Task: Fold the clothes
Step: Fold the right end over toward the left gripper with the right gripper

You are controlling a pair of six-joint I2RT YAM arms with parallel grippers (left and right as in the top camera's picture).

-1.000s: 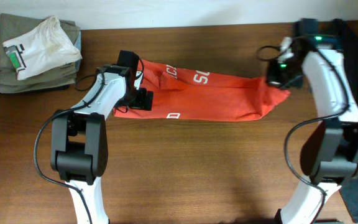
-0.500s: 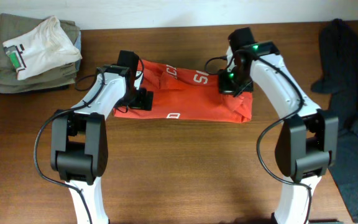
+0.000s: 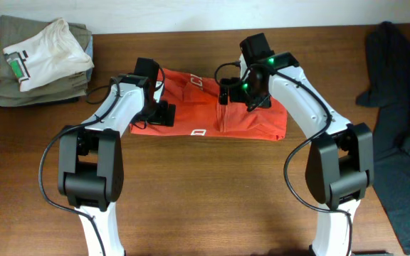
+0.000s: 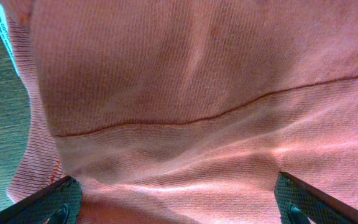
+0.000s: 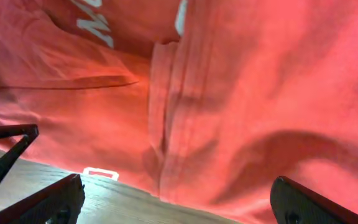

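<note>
The brown bench [image 3: 212, 192] spreads beneath both my claws, and on it the red-orange T-shirt [image 3: 258, 121] lies as a folded band, running from under my left claw [image 3: 164, 114] to well past my right claw [image 3: 225, 93]. My left claw stands wide over the shirt's left end, gripping nothing. My right claw is wide too, low over a ridge in the cloth, with white lettering [image 3: 199, 132] between the two
</note>
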